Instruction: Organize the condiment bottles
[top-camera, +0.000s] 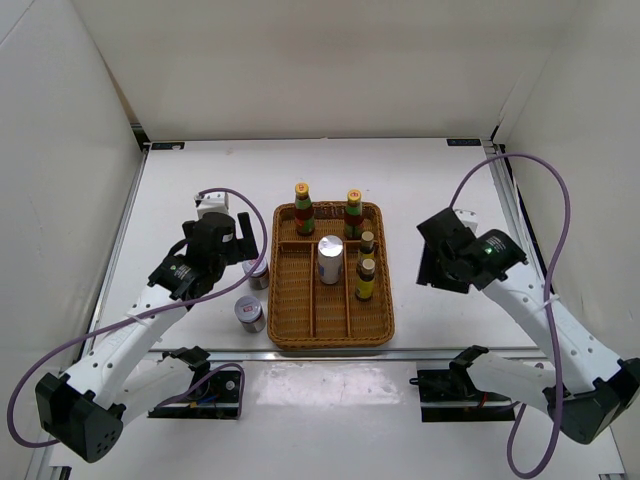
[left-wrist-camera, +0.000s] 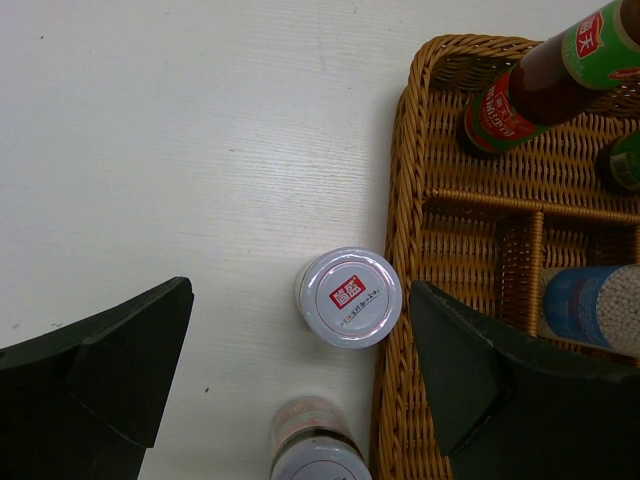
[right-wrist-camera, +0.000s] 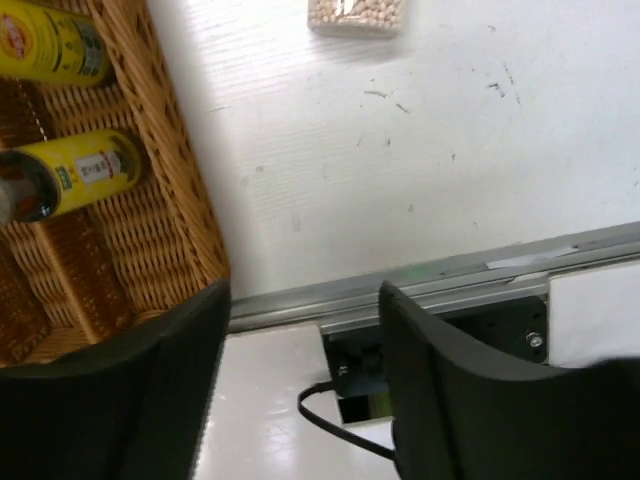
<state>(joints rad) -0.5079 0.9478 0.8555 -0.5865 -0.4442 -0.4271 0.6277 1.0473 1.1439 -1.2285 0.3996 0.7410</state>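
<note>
Left gripper (left-wrist-camera: 300, 288), jaws spread wide, hangs over a silver-lidded jar (left-wrist-camera: 350, 297) on the table (left-wrist-camera: 150, 120) at 9 o'clock of the wicker tray (left-wrist-camera: 395, 200); a second jar (left-wrist-camera: 315, 452) stands at the first's 6 o'clock. Two sauce bottles (top-camera: 304, 208), two yellow-labelled bottles (top-camera: 366, 270) and a third jar (top-camera: 330, 260) stand in the tray. Right gripper (right-wrist-camera: 305, 288), at 3 o'clock, is partly open, holding nothing.

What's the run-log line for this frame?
left gripper open, over silver-lidded jar beside wicker tray | right gripper partly open, empty | second jar on table | tall sauce bottles, blue-labelled jar in tray
</note>
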